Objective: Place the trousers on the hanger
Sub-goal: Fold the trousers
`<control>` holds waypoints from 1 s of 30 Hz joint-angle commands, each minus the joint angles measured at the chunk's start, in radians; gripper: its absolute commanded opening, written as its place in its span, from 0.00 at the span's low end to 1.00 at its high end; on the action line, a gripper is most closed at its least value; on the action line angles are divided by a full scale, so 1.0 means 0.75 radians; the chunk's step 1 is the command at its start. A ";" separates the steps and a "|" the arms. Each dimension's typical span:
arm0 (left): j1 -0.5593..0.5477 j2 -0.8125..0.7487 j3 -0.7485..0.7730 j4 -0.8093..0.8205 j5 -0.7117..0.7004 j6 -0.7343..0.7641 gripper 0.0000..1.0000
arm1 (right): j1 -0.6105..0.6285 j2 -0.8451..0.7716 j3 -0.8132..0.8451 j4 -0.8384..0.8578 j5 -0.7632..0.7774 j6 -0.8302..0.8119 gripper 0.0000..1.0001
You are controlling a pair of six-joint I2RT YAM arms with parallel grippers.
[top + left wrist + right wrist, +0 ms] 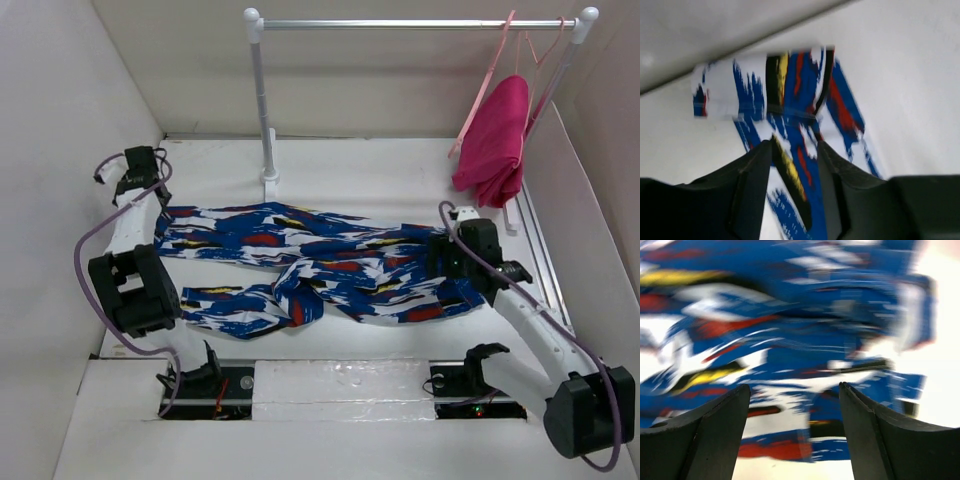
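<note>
The trousers, in a blue, white and red print, lie spread across the table from left to right. My left gripper is at their left end. In the left wrist view it is partly open, with a strip of the trousers running between the fingers. My right gripper is at their right end. In the right wrist view it is open wide just above the trousers. The light-pink hanger hangs on the rail at the back right, far from both grippers.
A silver rail on white posts spans the back. A magenta-pink garment hangs from its right end. White walls close in the left, back and right sides.
</note>
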 commanded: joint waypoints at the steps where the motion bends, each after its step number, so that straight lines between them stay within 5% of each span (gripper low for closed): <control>1: -0.120 -0.169 -0.110 -0.031 -0.002 0.075 0.39 | -0.151 0.005 0.043 0.066 -0.053 0.041 0.77; 3: -0.178 -0.292 -0.165 0.044 0.041 0.106 0.50 | -0.301 0.016 0.049 0.088 -0.077 0.047 0.78; 6: -0.315 -0.390 -0.202 0.073 0.121 0.120 0.49 | -0.448 0.056 0.057 0.164 -0.108 0.045 0.82; 7: -0.463 -0.429 -0.225 0.085 0.200 0.126 0.48 | -0.535 0.148 0.072 0.316 -0.234 0.012 0.85; 13: -0.871 -0.460 -0.321 0.147 0.440 0.092 0.46 | -0.583 0.525 0.176 0.324 -0.474 -0.021 0.88; 16: -1.116 -0.397 -0.354 0.143 0.504 0.083 0.46 | -0.600 0.548 0.025 0.426 -0.503 0.083 0.83; 17: -1.182 -0.378 -0.346 0.141 0.512 0.087 0.46 | -0.612 0.541 -0.020 0.471 -0.501 0.108 0.80; 21: -1.505 -0.280 -0.256 0.118 0.469 0.085 0.46 | -0.543 0.413 -0.163 0.398 -0.483 0.208 0.35; 24: -1.653 -0.211 -0.221 0.171 0.481 0.079 0.46 | -0.444 0.119 -0.202 0.189 -0.419 0.300 0.18; 26: -1.685 -0.158 -0.253 0.241 0.512 0.077 0.46 | -0.397 -0.110 -0.178 0.019 -0.344 0.343 0.26; 27: -1.712 -0.145 -0.270 0.263 0.565 0.081 0.45 | -0.379 -0.174 -0.164 -0.026 -0.329 0.364 0.48; 30: -1.751 -0.045 -0.286 0.270 0.620 0.134 0.45 | -0.366 -0.256 -0.051 -0.218 -0.258 0.301 0.80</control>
